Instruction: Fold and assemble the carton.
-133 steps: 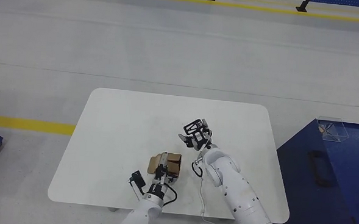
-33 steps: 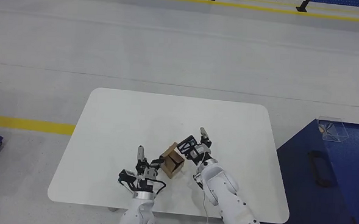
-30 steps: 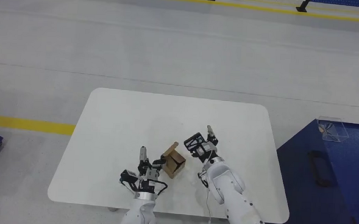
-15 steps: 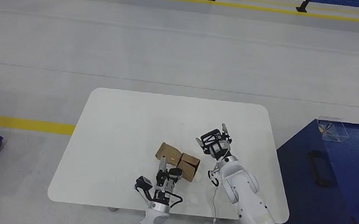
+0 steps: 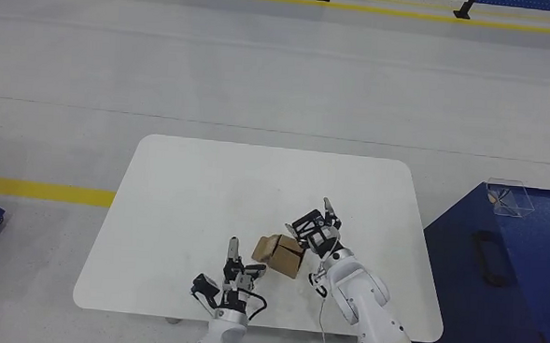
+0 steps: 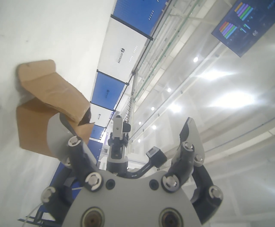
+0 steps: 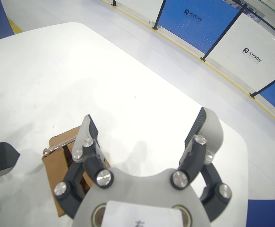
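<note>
Carton: brown cardboard carton (image 5: 280, 254) resting on the white bench (image 5: 209, 187), partly folded, 1 flap standing off the body and not tucked in.
Carton close up: the left wrist view has it (image 6: 49, 103) with a round-cornered flap angled outward; the right wrist view (image 7: 55, 163) shows a dark gap along 1 seam.
Left pincer: here it is (image 5: 244, 262) just beside the carton, on its left side, and wide apart with nothing in it (image 6: 124, 120). 1 fingertip (image 6: 59, 126) sits right at the flap's edge, and I cannot tell if it touches.
Right pincer: on the carton's opposite side (image 5: 312, 220), spread wide and holding nothing (image 7: 146, 114); 1 finger (image 7: 90, 131) hangs over the carton's edge, the other stands clear of the carton over bare bench (image 7: 64, 75).
</note>
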Tool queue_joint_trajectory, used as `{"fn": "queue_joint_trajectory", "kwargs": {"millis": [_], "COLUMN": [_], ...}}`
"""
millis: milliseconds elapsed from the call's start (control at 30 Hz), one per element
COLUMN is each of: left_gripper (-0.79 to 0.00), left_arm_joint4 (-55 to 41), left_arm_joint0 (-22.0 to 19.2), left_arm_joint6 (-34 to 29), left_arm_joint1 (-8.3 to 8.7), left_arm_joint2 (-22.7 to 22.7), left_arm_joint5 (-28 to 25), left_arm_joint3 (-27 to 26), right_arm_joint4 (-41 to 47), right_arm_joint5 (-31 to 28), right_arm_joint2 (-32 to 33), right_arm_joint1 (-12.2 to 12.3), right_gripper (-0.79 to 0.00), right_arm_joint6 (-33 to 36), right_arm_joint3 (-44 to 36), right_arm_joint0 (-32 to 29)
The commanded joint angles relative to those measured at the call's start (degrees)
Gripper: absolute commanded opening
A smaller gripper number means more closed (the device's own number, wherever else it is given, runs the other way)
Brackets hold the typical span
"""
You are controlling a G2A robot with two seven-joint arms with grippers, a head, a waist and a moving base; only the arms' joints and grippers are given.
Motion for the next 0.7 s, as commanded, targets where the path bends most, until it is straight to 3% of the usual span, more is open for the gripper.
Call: {"fn": "queue_joint_trajectory", "kwargs": {"millis": [0,200,667], "left_gripper": [0.000,0.000,0.000], "left_arm_joint4": [-4.24,-11.12,-9.70], "left_arm_joint0": [-1.37,-5.37,-9.82], "left_arm_joint6": [0.81,2.00,5.31], "left_arm_joint1": [-0.45,-1.52,-2.83], "left_arm_joint2": [0.49,1.17,2.05], "left_arm_joint5": [1.61,2.17,-2.24], "left_arm_joint3": [1.84,7.33,13.31], "right_arm_joint4": [-2.09,-6.35,-7.95], "right_arm_joint5": [1.13,3.75,4.00], "right_arm_joint2": [-0.68,-2.45,-3.66], "right_arm_joint1": [0.01,-0.10,-0.32], "right_gripper": [0.000,0.000,0.000], "right_arm_joint6": [0.04,0.53,1.55], "right_arm_joint3": [0.34,2.57,6.01], "right_arm_joint0": [-0.28,-0.04,1.63]}}
